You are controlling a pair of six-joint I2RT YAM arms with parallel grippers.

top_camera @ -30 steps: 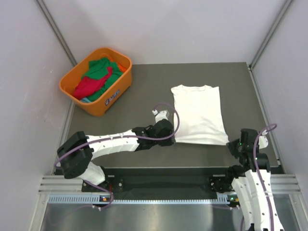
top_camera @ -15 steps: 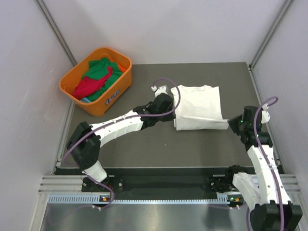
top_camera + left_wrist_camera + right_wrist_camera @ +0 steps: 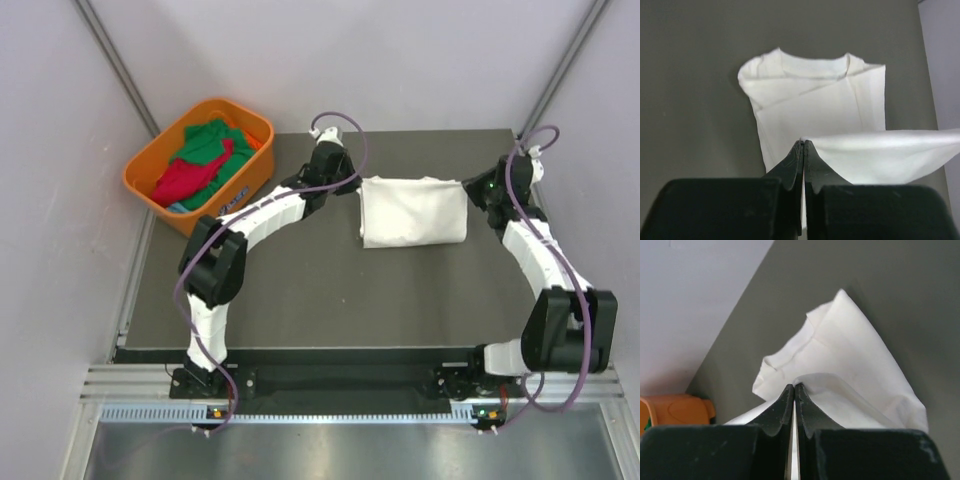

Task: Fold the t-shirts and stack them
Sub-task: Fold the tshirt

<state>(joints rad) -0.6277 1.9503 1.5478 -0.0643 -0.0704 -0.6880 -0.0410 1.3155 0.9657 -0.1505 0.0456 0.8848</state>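
A white t-shirt (image 3: 413, 212) lies on the dark table, its near half folded up over its far half. My left gripper (image 3: 352, 184) is shut on the left corner of its hem (image 3: 850, 150) and holds it over the collar end. My right gripper (image 3: 470, 187) is shut on the right corner of the hem (image 3: 840, 385). The collar shows in the left wrist view (image 3: 812, 67). The shirt is plain white. Green (image 3: 210, 140) and red (image 3: 185, 178) t-shirts lie crumpled in the basket.
An orange plastic basket (image 3: 237, 198) stands at the far left corner of the table. Grey walls close in the left, back and right sides. The table's near half (image 3: 330, 300) is bare dark mat.
Both grippers have carried the shirt's near hem away from me, from the table's near part up to the collar end, folding the shirt in half. Both arms are now stretched far out.
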